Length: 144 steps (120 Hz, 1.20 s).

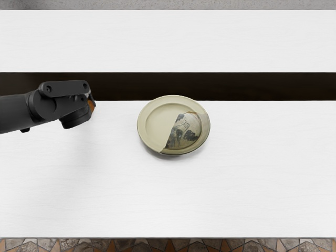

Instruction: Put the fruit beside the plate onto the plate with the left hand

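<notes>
Cream round ceramic plate [152,123] with dark painted pattern, lying on white table [236,184]. Well left of plate, black left hand [73,107] clenched around small orange fruit [92,105], mostly hidden by fingers, not on plate. Only plain tabletop between. Behind plate, dark gap [210,86], then second white surface [168,42].

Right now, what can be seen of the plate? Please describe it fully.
The plate is round and shallow with a raised rim, and looks like glazed ceramic. It is pale cream-green; a dark painted pattern covers its lower right part. It lies flat on the white table, near its far edge. Nothing lies on it. The left hand is apart, to its left.
</notes>
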Available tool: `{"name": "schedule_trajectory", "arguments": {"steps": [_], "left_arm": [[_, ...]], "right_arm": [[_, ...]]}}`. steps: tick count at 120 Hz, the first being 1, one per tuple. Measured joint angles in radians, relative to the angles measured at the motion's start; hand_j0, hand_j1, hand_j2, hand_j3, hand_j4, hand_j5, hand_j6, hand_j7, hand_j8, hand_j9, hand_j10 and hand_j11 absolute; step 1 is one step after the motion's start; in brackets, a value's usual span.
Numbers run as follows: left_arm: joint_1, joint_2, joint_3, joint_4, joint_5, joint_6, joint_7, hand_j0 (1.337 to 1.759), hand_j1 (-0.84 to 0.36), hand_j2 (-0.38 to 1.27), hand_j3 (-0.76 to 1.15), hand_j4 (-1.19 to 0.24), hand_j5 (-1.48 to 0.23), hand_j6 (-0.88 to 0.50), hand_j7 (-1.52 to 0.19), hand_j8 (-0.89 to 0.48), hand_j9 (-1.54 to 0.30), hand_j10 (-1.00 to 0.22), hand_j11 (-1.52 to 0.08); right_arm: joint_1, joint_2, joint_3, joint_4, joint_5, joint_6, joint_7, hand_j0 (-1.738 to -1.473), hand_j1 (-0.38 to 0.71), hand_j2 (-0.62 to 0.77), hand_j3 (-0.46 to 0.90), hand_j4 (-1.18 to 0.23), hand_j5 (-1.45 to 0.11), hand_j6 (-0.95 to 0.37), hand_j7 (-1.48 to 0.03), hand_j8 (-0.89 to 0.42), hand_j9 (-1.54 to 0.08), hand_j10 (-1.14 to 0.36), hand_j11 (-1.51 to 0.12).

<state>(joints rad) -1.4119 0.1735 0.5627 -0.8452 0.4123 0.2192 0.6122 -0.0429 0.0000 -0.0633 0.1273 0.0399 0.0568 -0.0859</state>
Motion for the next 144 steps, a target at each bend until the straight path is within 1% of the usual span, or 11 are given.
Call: {"name": "schedule_trajectory", "arguments": {"steps": [1,3,7,9,11,15,47,88,106,125,144], "left_arm": [[0.000,-0.001,0.000,0.000,-0.003,0.002,-0.003,1.674,-0.41,0.04,0.52,-0.45,-1.13,-0.16,-1.22,-0.40,-0.97,-0.43,-1.16],[-0.001,-0.001,0.001,-0.001,-0.002,0.002,-0.002,1.667,-0.41,0.06,0.48,-0.44,-1.14,-0.18,-1.23,-0.37,-1.02,-0.44,-1.17],[-0.001,-0.003,0.001,-0.001,0.000,0.001,-0.001,1.677,-0.43,0.08,0.52,-0.43,-1.16,-0.18,-1.23,-0.38,-1.01,-0.47,-1.18],[-0.002,-0.003,0.001,-0.001,0.000,0.000,-0.001,1.660,-0.44,0.07,0.57,-0.42,-1.17,-0.17,-1.23,-0.38,-1.02,-0.47,-1.18],[-0.002,-0.003,0.001,-0.002,0.001,-0.001,0.000,1.655,-0.44,0.04,0.53,-0.42,-1.17,-0.17,-1.23,-0.39,-1.00,-0.48,-1.19],[-0.004,-0.003,0.001,-0.002,0.002,-0.002,0.000,1.652,-0.43,0.10,0.42,-0.42,-1.18,-0.17,-1.23,-0.40,-0.99,-0.49,-1.20],[-0.036,0.000,-0.002,-0.011,0.001,-0.024,-0.001,1.635,-0.46,0.19,0.14,-0.44,-1.21,-0.20,-1.25,-0.36,-1.17,-0.50,-1.22],[-0.137,0.006,-0.005,-0.084,-0.040,-0.075,-0.002,1.628,-0.54,0.39,0.03,-0.43,-1.23,-0.16,-1.25,-0.33,-1.22,-0.51,-1.23],[-0.187,0.006,-0.007,-0.123,-0.076,-0.085,-0.002,1.627,-0.45,0.43,0.01,-0.49,-1.23,-0.25,-1.24,-0.40,-1.23,-0.59,-1.24],[-0.247,0.006,-0.012,-0.157,-0.119,-0.108,-0.003,1.632,-0.32,0.33,0.01,-0.60,-1.20,-0.38,-1.22,-0.49,-1.23,-0.70,-1.24],[-0.274,-0.016,-0.032,-0.169,-0.151,-0.142,-0.003,1.637,-0.26,0.26,0.00,-0.65,-1.19,-0.43,-1.20,-0.52,-1.22,-0.77,-1.22]], "right_arm": [[0.000,0.000,0.000,0.000,0.000,0.000,0.000,-1.658,-0.32,0.00,0.00,-0.02,-0.03,-0.02,-0.03,-0.02,-0.03,-0.02,-0.03],[0.000,0.000,0.000,0.000,0.000,0.000,0.000,-1.658,-0.32,0.00,0.00,-0.02,-0.03,-0.02,-0.03,-0.02,-0.03,-0.02,-0.03],[0.000,0.000,0.000,0.000,0.000,0.000,0.000,-1.658,-0.32,0.00,0.00,-0.02,-0.03,-0.02,-0.03,-0.02,-0.03,-0.02,-0.03],[0.000,0.000,0.000,0.000,0.000,0.000,0.000,-1.658,-0.32,0.00,0.00,-0.02,-0.03,-0.02,-0.03,-0.02,-0.03,-0.02,-0.03],[0.000,0.000,0.000,0.000,0.000,0.000,0.000,-1.658,-0.32,0.00,0.00,-0.02,-0.03,-0.02,-0.03,-0.02,-0.03,-0.02,-0.03],[0.000,0.000,0.000,0.000,0.000,0.000,0.000,-1.658,-0.32,0.00,0.00,-0.02,-0.03,-0.02,-0.03,-0.02,-0.03,-0.02,-0.03],[0.000,0.000,0.000,0.000,0.000,0.000,0.000,-1.658,-0.32,0.00,0.00,-0.02,-0.03,-0.02,-0.03,-0.02,-0.03,-0.02,-0.03],[0.000,0.000,0.000,0.000,0.000,0.000,0.000,-1.658,-0.32,0.00,0.00,-0.02,-0.03,-0.02,-0.03,-0.02,-0.03,-0.02,-0.03],[0.000,0.000,0.000,0.000,0.000,0.000,0.000,-1.658,-0.32,0.00,0.00,-0.02,-0.03,-0.02,-0.03,-0.02,-0.03,-0.02,-0.03],[0.000,0.000,0.000,0.000,0.000,0.000,0.000,-1.658,-0.32,0.00,0.00,-0.02,-0.03,-0.02,-0.03,-0.02,-0.03,-0.02,-0.03],[0.000,0.000,0.000,0.000,0.000,0.000,0.000,-1.658,-0.32,0.00,0.00,-0.02,-0.03,-0.02,-0.03,-0.02,-0.03,-0.02,-0.03]]}}
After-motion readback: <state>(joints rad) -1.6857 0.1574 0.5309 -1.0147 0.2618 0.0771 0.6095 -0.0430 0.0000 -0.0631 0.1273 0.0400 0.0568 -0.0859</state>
